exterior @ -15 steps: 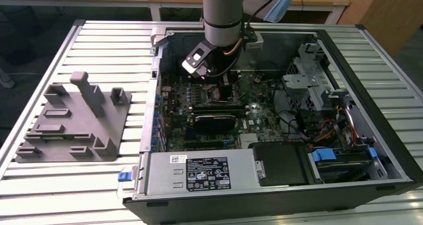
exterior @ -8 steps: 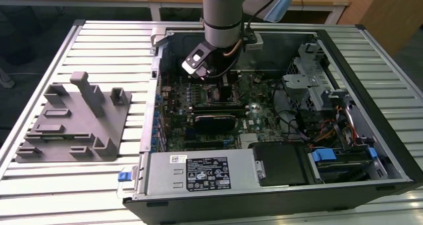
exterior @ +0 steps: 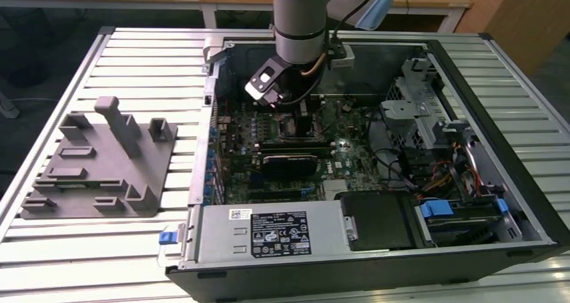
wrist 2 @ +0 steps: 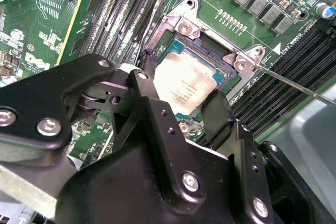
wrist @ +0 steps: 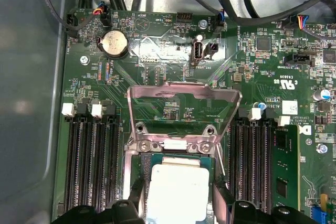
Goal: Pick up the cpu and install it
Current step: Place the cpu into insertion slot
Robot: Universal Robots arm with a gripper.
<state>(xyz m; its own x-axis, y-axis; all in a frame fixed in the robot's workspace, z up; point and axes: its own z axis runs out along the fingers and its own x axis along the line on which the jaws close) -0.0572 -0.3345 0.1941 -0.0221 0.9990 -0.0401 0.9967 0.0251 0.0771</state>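
Note:
The cpu (wrist 2: 185,80), a small square chip with a silvery top, lies level in the open socket (wrist 2: 231,59) on the green motherboard. In the first wrist view the cpu (wrist: 178,190) sits just below the raised metal load plate (wrist: 184,103). My gripper (wrist 2: 181,85) straddles it, with the black fingers (wrist 2: 216,111) against two opposite edges of the chip. In the exterior view the gripper (exterior: 290,108) reaches down into the open computer case (exterior: 498,56), over the middle of the board.
The thin socket lever (wrist 2: 294,82) stands out to one side. Black memory slots (wrist: 89,161) flank the socket, and one green module (wrist: 286,166) is fitted. A grey tray with upright posts (exterior: 98,163) lies on the slatted table at the exterior view's left. Cables and drive bays (exterior: 418,116) fill the case's right.

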